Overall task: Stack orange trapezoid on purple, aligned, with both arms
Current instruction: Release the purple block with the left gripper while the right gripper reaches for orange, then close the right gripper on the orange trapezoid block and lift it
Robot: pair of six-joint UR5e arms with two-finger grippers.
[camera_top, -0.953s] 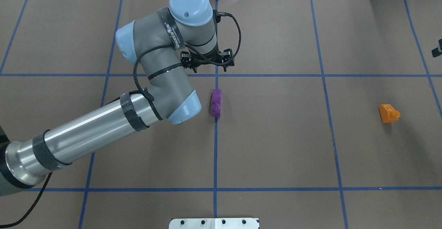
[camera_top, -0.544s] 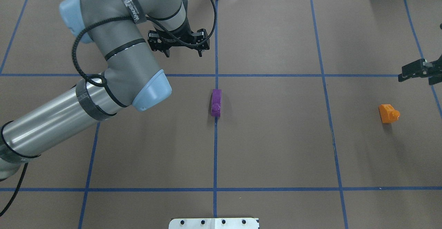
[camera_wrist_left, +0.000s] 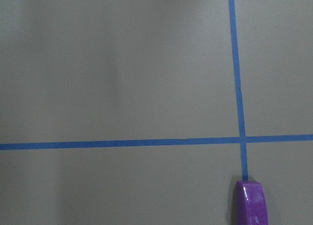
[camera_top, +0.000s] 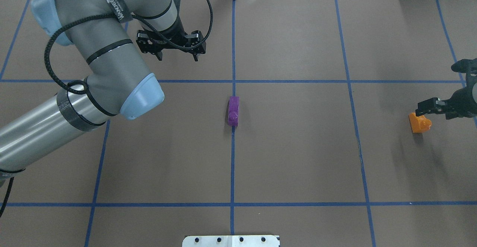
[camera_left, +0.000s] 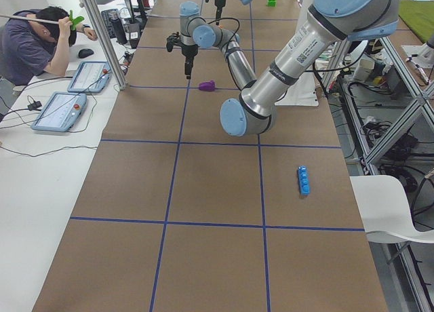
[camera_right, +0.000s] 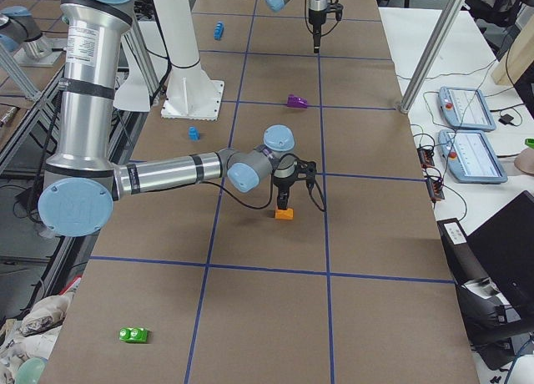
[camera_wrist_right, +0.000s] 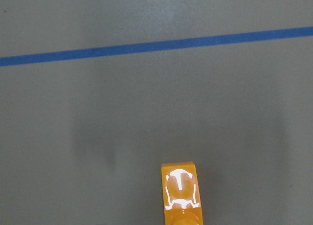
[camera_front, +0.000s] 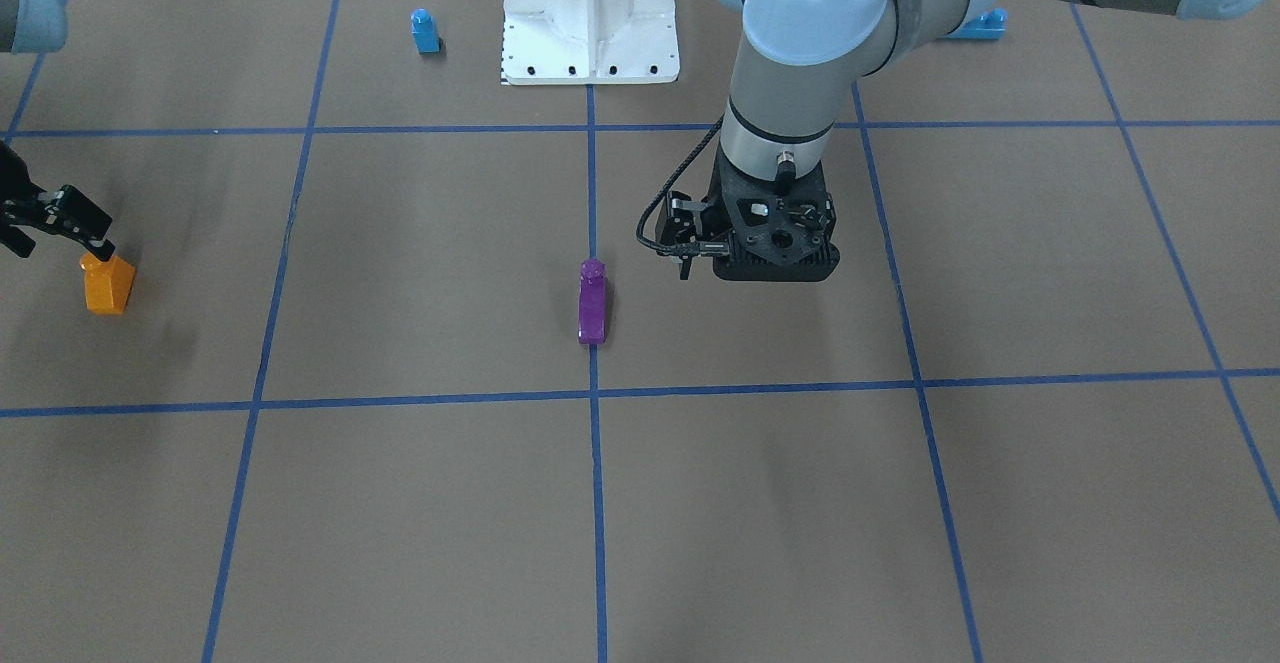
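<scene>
The left arm reaches in from the left side of the overhead view. The left tool hangs over the brown counter, in the far square just left of the centre tape line. Its jaws stand wide apart and hold nothing.

The purple lies apart from that tool, to its right and nearer the robot. It rests on the centre tape line, lengthwise along it, just short of the far crossing, with its stud end toward the robot. The left wrist view catches only one end of it at the bottom edge.

Well to the right, the orange sits on bare counter with its stud pointing up. The right tool enters from the right edge and hangs over the orange with its jaws spread and nothing gripped. One finger is close above the orange's far edge, and I cannot tell whether it touches. The right wrist view shows the orange at bottom centre.
</scene>
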